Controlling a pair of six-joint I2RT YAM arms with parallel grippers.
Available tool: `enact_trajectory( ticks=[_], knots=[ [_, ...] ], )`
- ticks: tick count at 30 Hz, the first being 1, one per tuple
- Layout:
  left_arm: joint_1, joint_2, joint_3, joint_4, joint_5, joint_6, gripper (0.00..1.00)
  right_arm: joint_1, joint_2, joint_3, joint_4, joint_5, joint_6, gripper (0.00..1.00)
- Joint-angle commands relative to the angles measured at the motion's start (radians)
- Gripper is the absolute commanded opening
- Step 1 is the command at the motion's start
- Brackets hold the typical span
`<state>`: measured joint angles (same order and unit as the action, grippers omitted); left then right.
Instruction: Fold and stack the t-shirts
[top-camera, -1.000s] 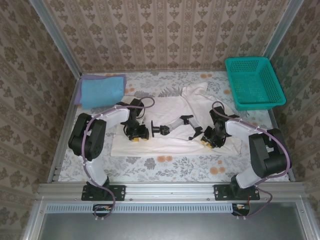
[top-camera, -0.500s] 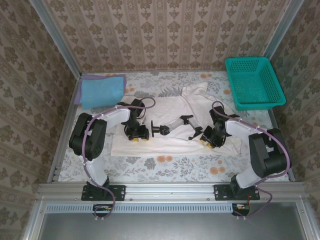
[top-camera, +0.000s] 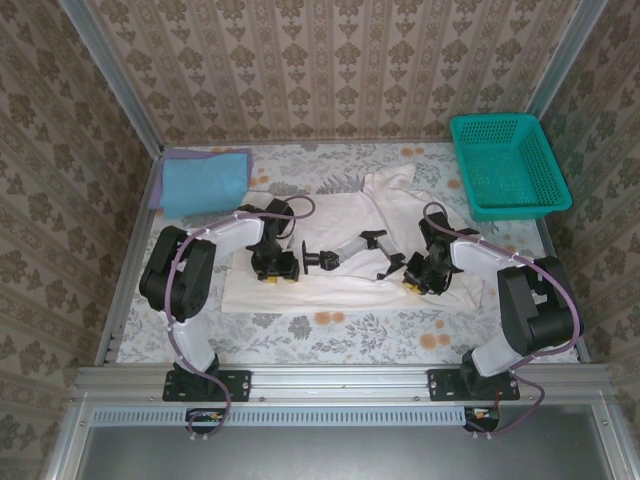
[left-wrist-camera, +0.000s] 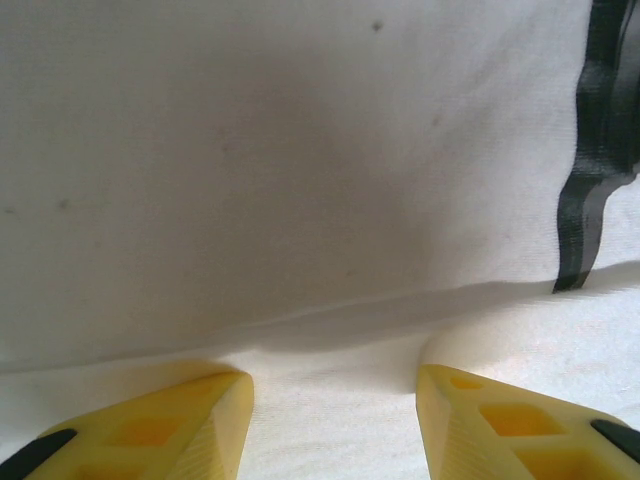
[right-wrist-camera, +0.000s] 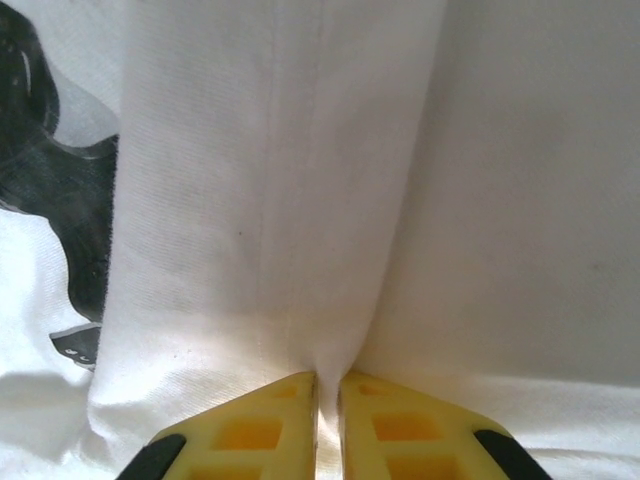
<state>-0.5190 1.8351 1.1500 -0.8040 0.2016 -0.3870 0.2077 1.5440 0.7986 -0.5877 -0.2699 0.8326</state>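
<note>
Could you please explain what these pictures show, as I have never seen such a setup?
These are two robot arms bolted at the near edge of a table, each ending in a two-finger gripper. The wide picture is taken from above and behind them; the two close-ups come from cameras on the wrists, looking past yellow fingers. An off-white t-shirt with a black print lies spread in the middle, a folded light blue t-shirt at the far left, a teal basket at the far right. The right gripper is pinched shut on a fold of the off-white t-shirt; the left gripper stands open over the same shirt.
</note>
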Motion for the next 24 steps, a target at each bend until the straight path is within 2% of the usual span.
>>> enact_trajectory(
  ticks=[1, 10, 17, 19, 22, 24],
  knots=[
    [-0.006, 0.055, -0.026, -0.039, -0.066, 0.032, 0.50, 0.005, -0.022, 0.022, -0.050, -0.006, -0.013, 0.12],
    [-0.009, 0.061, -0.018, -0.043, -0.083, 0.044, 0.50, 0.004, -0.049, 0.083, -0.078, -0.012, -0.003, 0.05],
    [-0.011, 0.064, -0.009, -0.047, -0.095, 0.055, 0.52, 0.007, 0.050, 0.200, -0.085, 0.001, -0.011, 0.04],
    [-0.010, 0.061, -0.007, -0.049, -0.102, 0.054, 0.53, 0.011, 0.102, 0.250, -0.084, 0.011, -0.019, 0.06],
    [-0.012, 0.054, -0.012, -0.052, -0.102, 0.050, 0.54, 0.019, 0.189, 0.338, -0.081, 0.025, -0.023, 0.15],
    [-0.012, 0.047, -0.015, -0.056, -0.106, 0.045, 0.56, 0.019, 0.254, 0.392, -0.069, 0.021, -0.017, 0.18]
  ],
)
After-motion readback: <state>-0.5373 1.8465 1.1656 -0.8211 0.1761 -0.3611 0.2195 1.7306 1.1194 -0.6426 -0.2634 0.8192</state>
